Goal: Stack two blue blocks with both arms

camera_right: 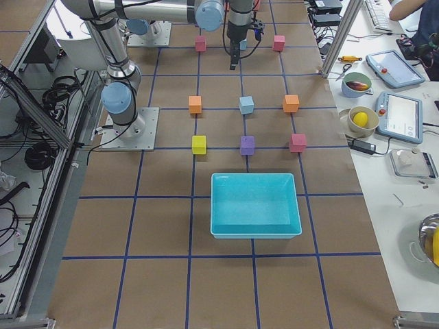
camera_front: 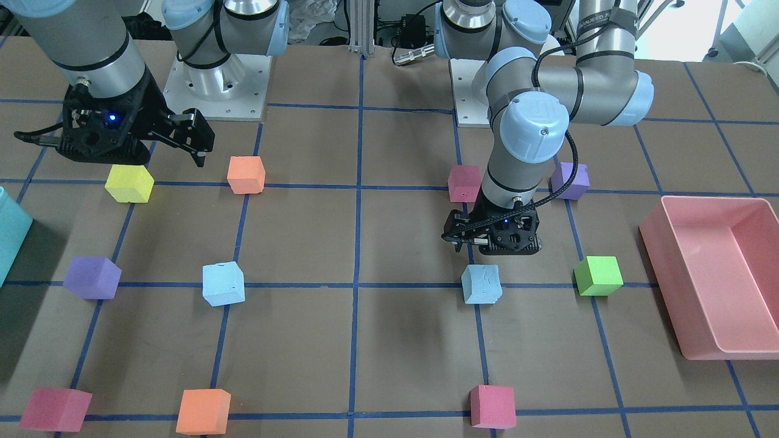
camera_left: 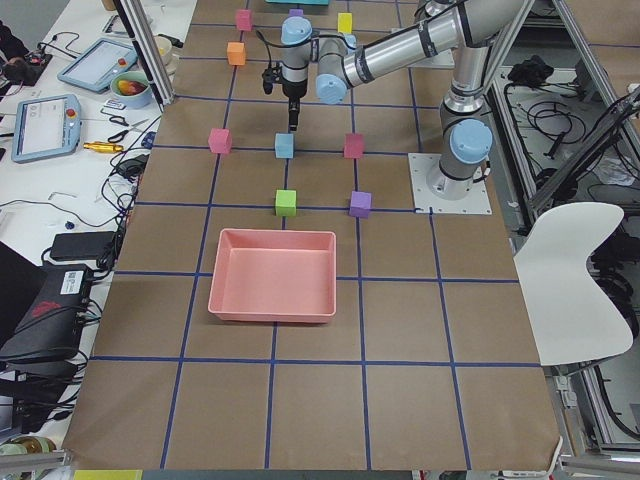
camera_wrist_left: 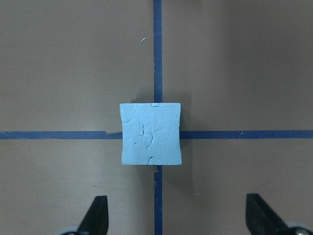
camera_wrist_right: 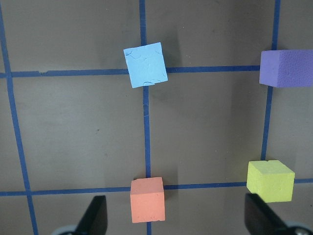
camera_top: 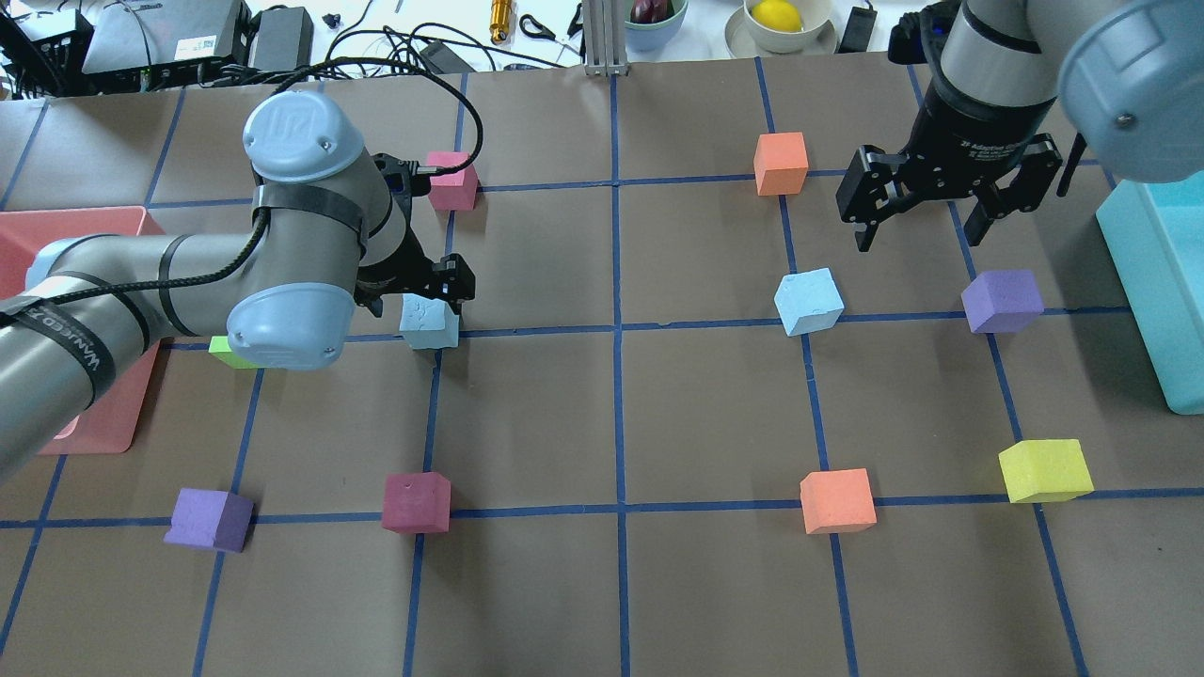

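Toward the left end of the table [camera_top: 705, 414], the left gripper [camera_wrist_left: 175, 208] hangs wide open and empty over one pale sky-blue foam cube [camera_wrist_left: 151, 134]. Its twin [camera_top: 808, 302] sits toward the right end, with the right gripper [camera_top: 917, 235] spread empty nearby. Looks light and squashy, so pinch opposite flat sides.

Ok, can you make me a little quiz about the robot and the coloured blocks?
1. Fill in: the left gripper hangs open over a block whose colour is ___.
2. True or false: the right gripper is open and holds nothing.
3. Pick one: the tray next to the green block is A) pink, B) yellow, C) orange.
Key: 1. blue. 2. True. 3. A.
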### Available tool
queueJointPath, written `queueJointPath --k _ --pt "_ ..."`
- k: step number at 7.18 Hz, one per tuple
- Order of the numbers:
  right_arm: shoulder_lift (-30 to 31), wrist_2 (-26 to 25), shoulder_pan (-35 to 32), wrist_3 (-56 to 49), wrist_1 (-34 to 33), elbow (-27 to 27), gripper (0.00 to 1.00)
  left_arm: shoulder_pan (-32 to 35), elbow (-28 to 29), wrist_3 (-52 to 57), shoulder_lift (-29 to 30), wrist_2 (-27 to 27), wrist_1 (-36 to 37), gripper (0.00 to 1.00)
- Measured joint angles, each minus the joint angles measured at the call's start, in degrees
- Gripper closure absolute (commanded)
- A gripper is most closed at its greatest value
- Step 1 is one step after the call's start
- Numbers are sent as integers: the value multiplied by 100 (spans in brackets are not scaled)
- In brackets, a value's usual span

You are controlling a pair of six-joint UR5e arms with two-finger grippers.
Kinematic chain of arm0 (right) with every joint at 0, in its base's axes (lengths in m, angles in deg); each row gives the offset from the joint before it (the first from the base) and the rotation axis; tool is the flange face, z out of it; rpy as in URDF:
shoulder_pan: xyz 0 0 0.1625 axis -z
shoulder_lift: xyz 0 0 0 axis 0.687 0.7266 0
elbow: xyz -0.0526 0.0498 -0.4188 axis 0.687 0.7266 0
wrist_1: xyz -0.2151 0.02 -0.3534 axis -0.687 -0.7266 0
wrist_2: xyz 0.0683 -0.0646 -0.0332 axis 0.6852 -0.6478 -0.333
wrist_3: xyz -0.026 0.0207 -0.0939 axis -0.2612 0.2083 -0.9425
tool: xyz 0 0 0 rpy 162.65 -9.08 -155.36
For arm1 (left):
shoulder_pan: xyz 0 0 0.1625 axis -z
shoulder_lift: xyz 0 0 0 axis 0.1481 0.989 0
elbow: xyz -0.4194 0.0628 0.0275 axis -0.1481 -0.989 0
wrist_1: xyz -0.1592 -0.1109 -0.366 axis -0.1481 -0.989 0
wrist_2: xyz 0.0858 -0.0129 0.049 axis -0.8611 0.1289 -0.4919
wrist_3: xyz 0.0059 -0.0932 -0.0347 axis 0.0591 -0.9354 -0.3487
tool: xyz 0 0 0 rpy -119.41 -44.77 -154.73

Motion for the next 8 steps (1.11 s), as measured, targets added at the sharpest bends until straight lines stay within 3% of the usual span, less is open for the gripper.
queueJointPath --k 4,8 --pt "-1426 26 -21 -177 -1501 -94 0 5 -39 94 646 -107 533 0" --pt "-1903 33 -69 -601 -3122 -903 0 1 -30 220 1068 -147 940 0"
